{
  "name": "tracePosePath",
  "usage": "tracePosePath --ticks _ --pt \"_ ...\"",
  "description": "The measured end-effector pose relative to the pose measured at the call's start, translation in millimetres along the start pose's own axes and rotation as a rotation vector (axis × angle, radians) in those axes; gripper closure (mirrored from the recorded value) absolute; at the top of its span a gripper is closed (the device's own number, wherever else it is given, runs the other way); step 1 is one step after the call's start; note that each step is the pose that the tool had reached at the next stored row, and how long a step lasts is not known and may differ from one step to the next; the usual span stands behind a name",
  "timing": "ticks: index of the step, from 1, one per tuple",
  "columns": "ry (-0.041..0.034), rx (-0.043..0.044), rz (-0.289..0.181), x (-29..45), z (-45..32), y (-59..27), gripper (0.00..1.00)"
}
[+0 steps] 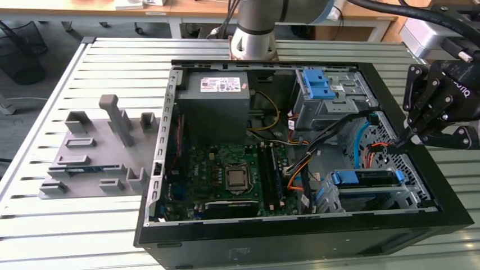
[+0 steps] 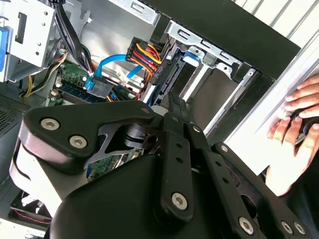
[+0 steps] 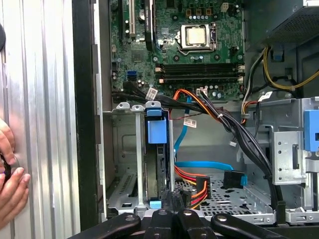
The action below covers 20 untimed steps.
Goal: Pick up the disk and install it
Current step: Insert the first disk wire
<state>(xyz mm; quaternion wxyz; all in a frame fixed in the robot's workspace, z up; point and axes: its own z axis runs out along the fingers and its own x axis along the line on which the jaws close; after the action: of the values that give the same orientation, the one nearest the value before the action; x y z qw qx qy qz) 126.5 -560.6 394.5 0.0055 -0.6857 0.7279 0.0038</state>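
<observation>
Disk (image 1: 367,179) seated in the drive cage (image 1: 416,194); robot hand (image 1: 411,138) clenched on nothing close by.
The disk stands on edge in the metal cage at a corner of the open computer case (image 1: 300,247), with its blue carrier showing at both ends. The hand hangs over the case wall on the exterior view's right, fingertips pinched together and clear of the disk. A person's fingers (image 3: 12,189) rest on the slatted tabletop (image 1: 112,62) beside the case.

The exterior view looks steeply down from well off at the open computer case (image 1: 300,244) on the counter (image 1: 45,236). Both wrist views peer past the fingers (image 2: 174,149) (image 3: 164,221), close into its drive bay (image 2: 214,84) (image 3: 127,149), from differing angles.
</observation>
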Motion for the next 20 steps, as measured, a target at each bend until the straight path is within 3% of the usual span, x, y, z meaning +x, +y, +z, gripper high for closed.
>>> tracePosePath --ticks 4,9,20 --pt "0.0004 0.0000 0.000 -0.4 0.3 0.0 0.89" --pt "0.0190 0.0011 0.000 -4.9 1.8 0.3 0.89" --pt "0.0150 0.0009 0.000 -9.9 9.3 -1.6 0.89"
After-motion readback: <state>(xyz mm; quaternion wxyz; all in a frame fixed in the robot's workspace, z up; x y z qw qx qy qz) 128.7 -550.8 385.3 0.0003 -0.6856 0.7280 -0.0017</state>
